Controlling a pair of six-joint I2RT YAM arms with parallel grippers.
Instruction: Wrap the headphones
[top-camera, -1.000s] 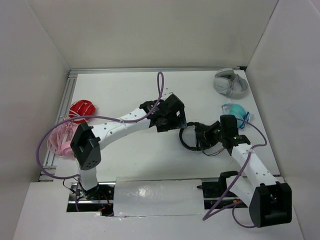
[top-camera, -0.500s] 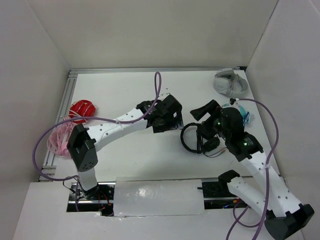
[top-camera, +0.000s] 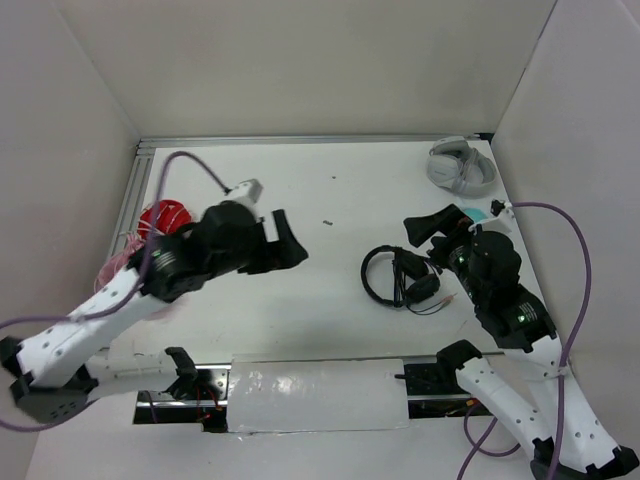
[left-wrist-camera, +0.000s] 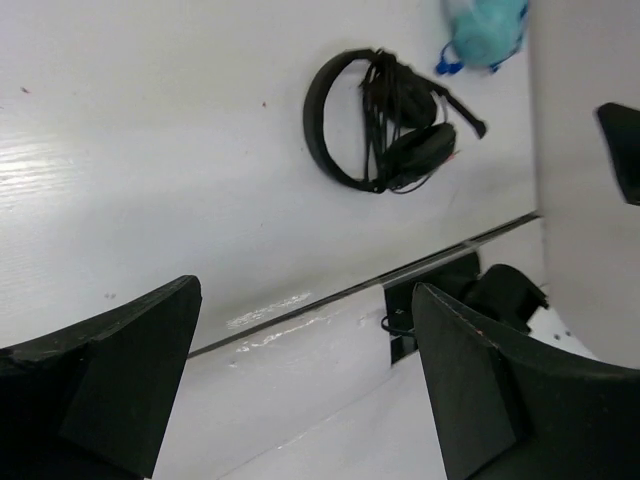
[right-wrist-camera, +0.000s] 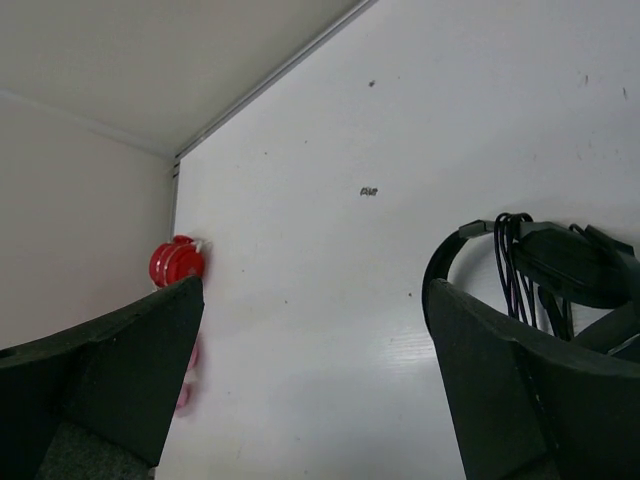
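The black headphones (top-camera: 398, 278) lie flat on the white table, right of centre, with the thin cable looped in a bundle across the band and earcups (left-wrist-camera: 385, 120). My right gripper (top-camera: 432, 232) hangs open well above and behind them, holding nothing. In the right wrist view the headband and cable loops (right-wrist-camera: 520, 255) show past the right finger. My left gripper (top-camera: 293, 240) is open and empty over the table's left half, well apart from the headphones. Its wrist view looks across at them from afar.
Grey-white headphones (top-camera: 462, 165) sit at the back right corner. Teal headphones (left-wrist-camera: 485, 25) lie just beyond the black ones, partly hidden under my right arm. Red headphones (top-camera: 163, 215) and pink ones (top-camera: 115, 265) lie at the left edge. The walls stand close.
My right gripper opened, let go of the headphones and rose back to the right. My left arm pulled away from the table's middle toward the left and near side.
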